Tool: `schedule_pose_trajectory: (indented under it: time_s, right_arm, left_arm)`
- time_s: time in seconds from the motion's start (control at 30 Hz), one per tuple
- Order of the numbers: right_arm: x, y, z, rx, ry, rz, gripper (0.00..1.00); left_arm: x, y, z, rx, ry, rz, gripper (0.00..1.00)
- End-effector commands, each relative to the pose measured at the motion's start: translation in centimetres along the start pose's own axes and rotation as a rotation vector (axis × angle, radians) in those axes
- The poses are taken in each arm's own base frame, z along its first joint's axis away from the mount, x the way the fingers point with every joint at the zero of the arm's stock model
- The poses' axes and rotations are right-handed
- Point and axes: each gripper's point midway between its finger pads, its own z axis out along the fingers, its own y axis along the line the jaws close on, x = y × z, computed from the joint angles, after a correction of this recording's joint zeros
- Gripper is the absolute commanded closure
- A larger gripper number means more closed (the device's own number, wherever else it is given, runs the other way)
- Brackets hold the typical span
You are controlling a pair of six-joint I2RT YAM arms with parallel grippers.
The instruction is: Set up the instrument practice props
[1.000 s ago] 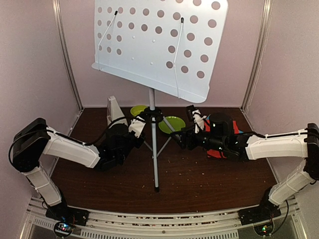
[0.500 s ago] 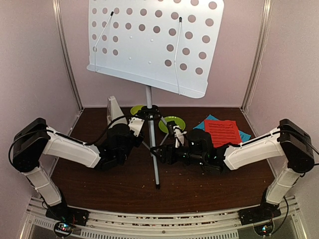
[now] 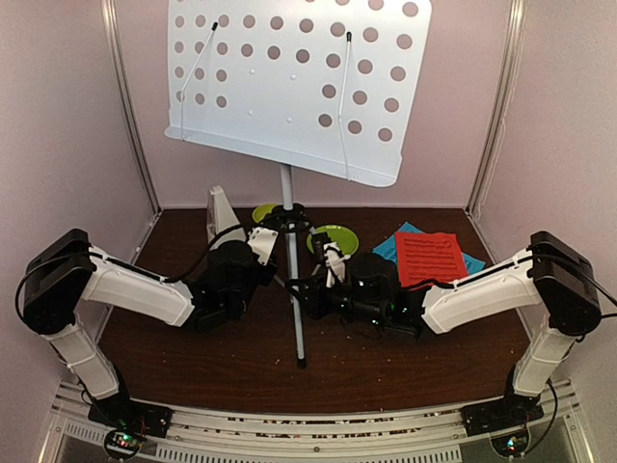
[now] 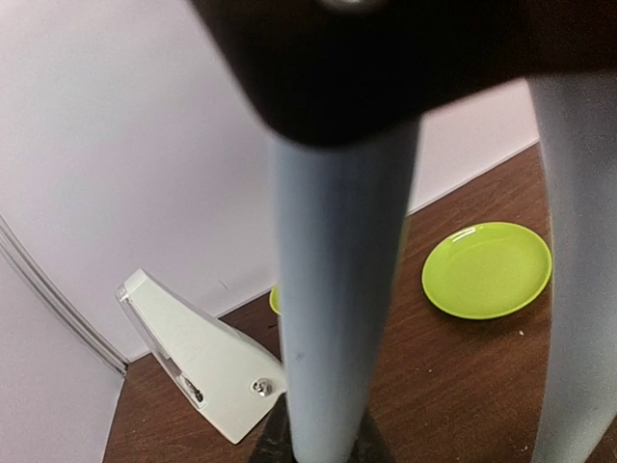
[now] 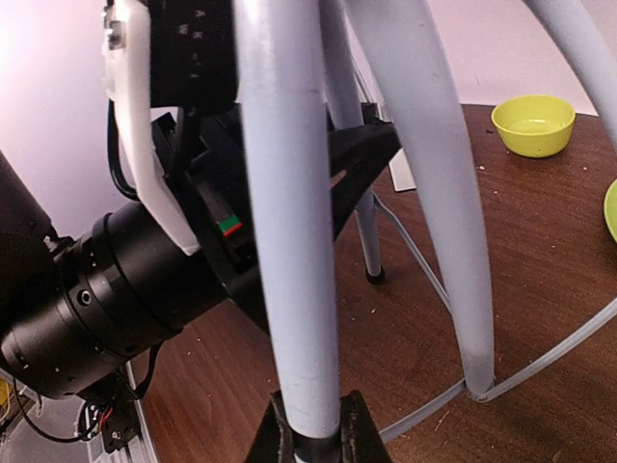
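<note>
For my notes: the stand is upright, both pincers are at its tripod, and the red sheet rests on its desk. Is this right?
No: the red sheet lies on the blue sheet on the table, not on the desk; the top view shows it.

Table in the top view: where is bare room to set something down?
Free: the near table edge, on both sides of the tripod foot. Crowded: the back, with metronome, bowl, plate and sheets.

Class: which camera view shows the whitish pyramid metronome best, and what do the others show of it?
The left wrist view: the metronome is near, large and almost whole. The top external view shows it small, its base hidden. In the right wrist view the grey tripod fills the frame and no metronome can be made out.
</note>
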Motion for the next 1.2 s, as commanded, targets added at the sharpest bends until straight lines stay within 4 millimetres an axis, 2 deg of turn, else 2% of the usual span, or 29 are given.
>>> schedule_pose_trajectory:
  time_s: [0.0, 0.07, 0.23, 0.33, 0.63, 0.87, 1.07, 1.17]
  right_arm:
    - [-0.9, -1.9, -0.8, 0.085, -0.025, 0.051, 1.00]
    - [-0.9, -1.7, -1.1, 0.079, -0.014, 0.035, 1.00]
    - [-1.2, -1.3, -1.8, 0.068, 0.008, -0.011, 1.00]
    - [-1.5, -1.2, -2.1, 0.063, 0.021, -0.033, 1.00]
    - [-1.2, -1.4, -2.8, 0.038, 0.095, -0.094, 1.00]
    - [-1.1, -2.1, -3.5, 0.015, 0.138, -0.139, 1.00]
    - [-1.0, -2.6, -3.7, -0.011, 0.178, -0.163, 1.00]
    - [-1.1, -3.4, -3.8, -0.005, 0.193, -0.176, 1.00]
  left_arm:
    - [2.2, 0.4, -0.8, -0.006, 0.057, -0.092, 0.89]
    - [2.4, 0.6, -1.0, -0.003, 0.060, -0.094, 0.81]
    - [2.6, 0.7, -2.2, 0.067, 0.045, -0.078, 0.49]
    - [3.3, 0.6, -2.9, 0.133, 0.039, -0.069, 0.41]
    - [4.2, -0.2, -4.4, 0.366, -0.041, -0.023, 0.40]
    - [5.1, 0.0, -3.7, 0.526, -0.058, -0.006, 0.39]
    - [5.9, -2.0, -2.7, 0.612, -0.048, 0.089, 0.40]
    - [5.3, -2.7, -1.6, 0.625, -0.055, 0.095, 0.42]
